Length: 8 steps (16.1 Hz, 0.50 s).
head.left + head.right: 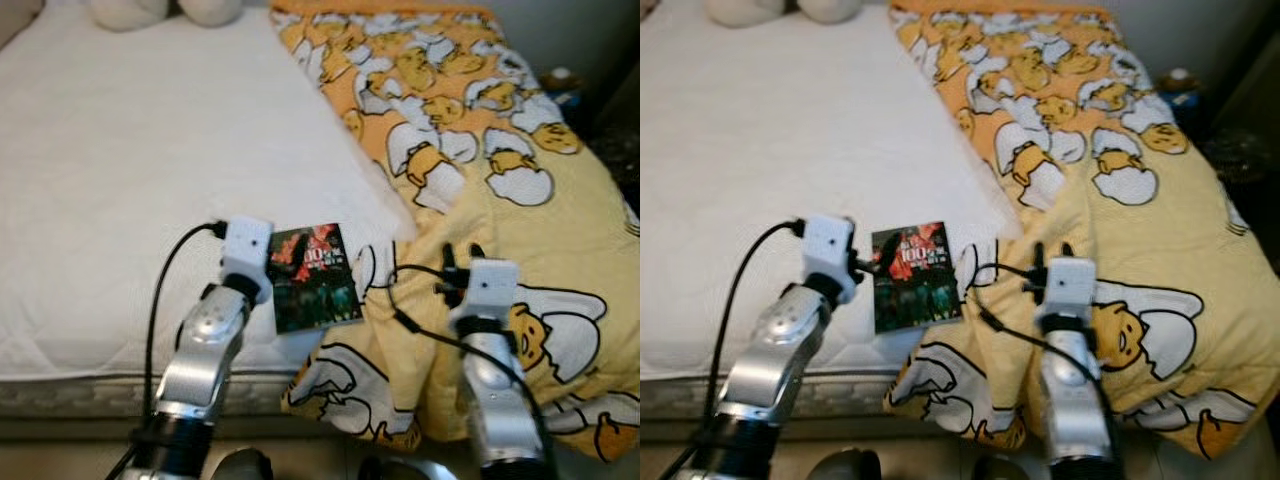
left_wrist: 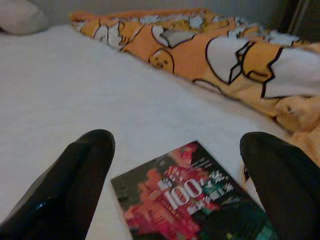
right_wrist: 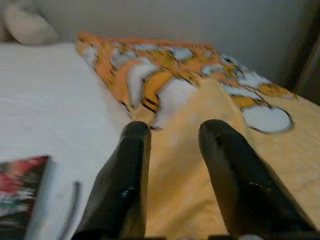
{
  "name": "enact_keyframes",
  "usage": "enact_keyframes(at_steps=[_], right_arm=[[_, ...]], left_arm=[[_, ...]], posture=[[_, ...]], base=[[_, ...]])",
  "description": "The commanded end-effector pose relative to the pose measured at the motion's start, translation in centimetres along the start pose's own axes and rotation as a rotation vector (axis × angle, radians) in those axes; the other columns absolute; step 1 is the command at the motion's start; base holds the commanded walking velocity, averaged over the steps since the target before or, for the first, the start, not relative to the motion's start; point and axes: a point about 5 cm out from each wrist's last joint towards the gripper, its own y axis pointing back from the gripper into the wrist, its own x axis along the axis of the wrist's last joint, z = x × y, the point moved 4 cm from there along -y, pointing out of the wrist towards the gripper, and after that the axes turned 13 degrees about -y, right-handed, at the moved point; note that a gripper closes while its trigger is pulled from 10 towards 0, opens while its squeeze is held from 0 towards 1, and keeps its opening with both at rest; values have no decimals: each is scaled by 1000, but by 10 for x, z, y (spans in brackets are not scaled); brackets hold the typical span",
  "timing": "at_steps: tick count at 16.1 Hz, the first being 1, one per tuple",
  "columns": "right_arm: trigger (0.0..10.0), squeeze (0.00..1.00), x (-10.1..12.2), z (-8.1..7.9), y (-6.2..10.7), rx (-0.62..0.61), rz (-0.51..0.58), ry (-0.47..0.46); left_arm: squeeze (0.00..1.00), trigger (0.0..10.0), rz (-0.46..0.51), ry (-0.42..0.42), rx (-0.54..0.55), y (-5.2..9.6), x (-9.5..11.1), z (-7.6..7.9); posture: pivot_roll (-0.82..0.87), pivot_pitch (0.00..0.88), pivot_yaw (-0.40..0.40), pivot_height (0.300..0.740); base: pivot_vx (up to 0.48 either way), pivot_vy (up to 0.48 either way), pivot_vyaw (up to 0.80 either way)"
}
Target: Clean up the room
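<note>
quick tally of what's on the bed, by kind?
Books: 1, the dark-covered book
Blankets: 1, the yellow egg-print blanket
Plush toys or pillows: 2, pale, cut off by the frame at the head end
Total: 4

Two silver metallic arms rise from the lower edge of the head views, each a rounded brushed-metal forearm with a dark black collar at its base. The left arm (image 1: 205,345) ends in a white boxy camera block (image 1: 246,255) at centre left; a black cable (image 1: 160,300) loops from that block down the arm's outer side. The right arm (image 1: 490,390) at lower right carries a similar white block (image 1: 490,283), with thin black cables (image 1: 420,300) curling beside it. In the wrist views, the left gripper (image 2: 185,175) and right gripper (image 3: 172,175) each show two long, glossy black, round-tipped fingers (image 2: 75,185)
</note>
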Motion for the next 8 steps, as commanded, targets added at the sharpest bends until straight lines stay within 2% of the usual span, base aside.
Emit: enact_keyframes(at_steps=[1, 3, 8], right_arm=[[10000, 1000, 7, -15, 1, 63, 29, -47], [10000, 1000, 9, -21, -2, 97, 27, -69], [10000, 1000, 16, -17, -15, 113, 24, -154]], left_arm=[[0, 10000, 0, -8, 0, -2, -1, 1], [0, 10000, 2, -19, 17, -5, -2, 1], [0, 10000, -36, -39, 94, 0, -14, -9]], posture=[[64, 0, -16, 740], [65, 0, -20, 740], [73, 0, -22, 740]], base=[[0, 0, 0], [0, 0, 0], [0, 0, 0]])
